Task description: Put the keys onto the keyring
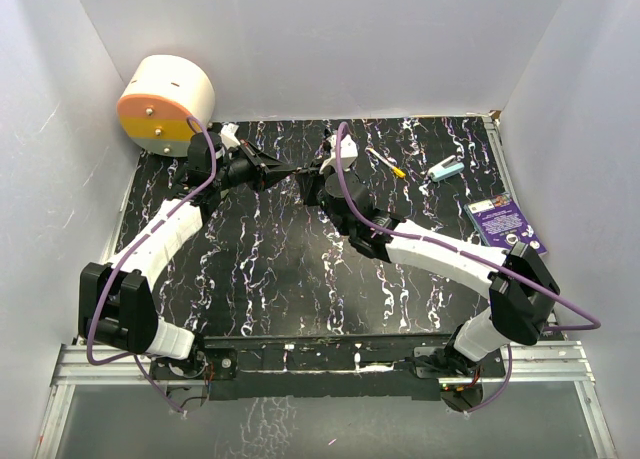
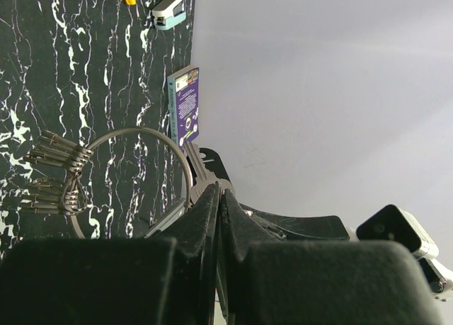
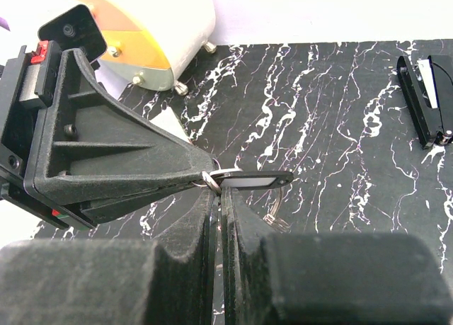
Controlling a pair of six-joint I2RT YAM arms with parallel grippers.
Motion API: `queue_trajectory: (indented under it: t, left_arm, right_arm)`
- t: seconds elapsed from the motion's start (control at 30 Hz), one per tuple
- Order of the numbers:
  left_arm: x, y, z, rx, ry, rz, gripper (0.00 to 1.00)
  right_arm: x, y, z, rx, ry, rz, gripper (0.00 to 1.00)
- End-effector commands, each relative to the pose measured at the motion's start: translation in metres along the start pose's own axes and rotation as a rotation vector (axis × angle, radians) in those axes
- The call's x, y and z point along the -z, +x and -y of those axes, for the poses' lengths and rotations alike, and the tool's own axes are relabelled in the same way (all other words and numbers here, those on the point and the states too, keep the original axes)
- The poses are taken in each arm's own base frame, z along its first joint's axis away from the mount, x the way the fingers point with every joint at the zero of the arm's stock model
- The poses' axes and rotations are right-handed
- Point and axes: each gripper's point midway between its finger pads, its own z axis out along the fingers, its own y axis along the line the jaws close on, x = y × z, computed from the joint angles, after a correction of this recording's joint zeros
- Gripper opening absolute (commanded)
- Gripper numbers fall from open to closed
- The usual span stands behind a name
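Left wrist view: keyring (image 2: 141, 130) is pinched by the left gripper (image 2: 219, 197), keys (image 2: 56, 155) hung lower left of it; right gripper (image 3: 221, 201) is pressed together.

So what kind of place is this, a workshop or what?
Probably a robot lab test cell: plain white walls box in a black marble-patterned tabletop, with the left arm and right arm mounted on a metal rail at its near edge.

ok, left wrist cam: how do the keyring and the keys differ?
Shape: the keyring is one thin round wire loop, open in the middle; the keys are several straight slim pieces, bunched.
Position: the keyring meets the tips of the shut left fingers; the keys sit at its far side, clear of them.
Shared: both silvery metal; the keys look threaded on the keyring.
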Motion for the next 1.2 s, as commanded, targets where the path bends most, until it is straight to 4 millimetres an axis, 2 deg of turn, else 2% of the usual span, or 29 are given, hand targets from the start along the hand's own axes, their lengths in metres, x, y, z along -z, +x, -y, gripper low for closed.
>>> queue_trajectory:
  t: [0.0,0.23,0.6,1.17]
  left_arm:
    - [0.012,0.014,0.022,-0.055,0.058,-0.036,0.0]
    - [0.011,0.014,0.019,-0.061,0.047,-0.032,0.0]
    - [0.013,0.015,0.028,-0.059,0.068,-0.043,0.0]
    - [0.013,0.015,0.025,-0.059,0.058,-0.044,0.0]
  right_arm:
    - [-0.002,-0.045,-0.026,-0.076,-0.075,0.101,0.08]
    - [-0.004,-0.045,-0.028,-0.079,-0.084,0.098,0.08]
    - [-0.007,-0.039,-0.025,-0.073,-0.067,0.09,0.08]
    - [0.0,-0.05,-0.013,-0.092,-0.01,0.126,0.08]
